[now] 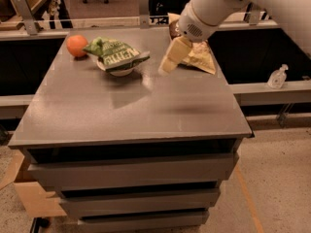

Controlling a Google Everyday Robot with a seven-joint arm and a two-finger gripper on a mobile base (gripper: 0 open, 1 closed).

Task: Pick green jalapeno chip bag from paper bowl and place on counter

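Observation:
The green jalapeno chip bag [115,53] lies across the small white paper bowl [118,72] at the back left of the grey counter [131,106]. The bag is wider than the bowl and hides most of it. My gripper [167,65] hangs from the white arm above the counter, a little right of the bowl and apart from the bag, with pale fingers pointing down-left.
An orange round fruit [76,45] sits left of the bowl. A brown-and-tan chip bag [198,56] lies at the back right, partly behind my arm. A clear bottle [277,76] stands on the ledge to the right. Cardboard lies on the floor at lower left.

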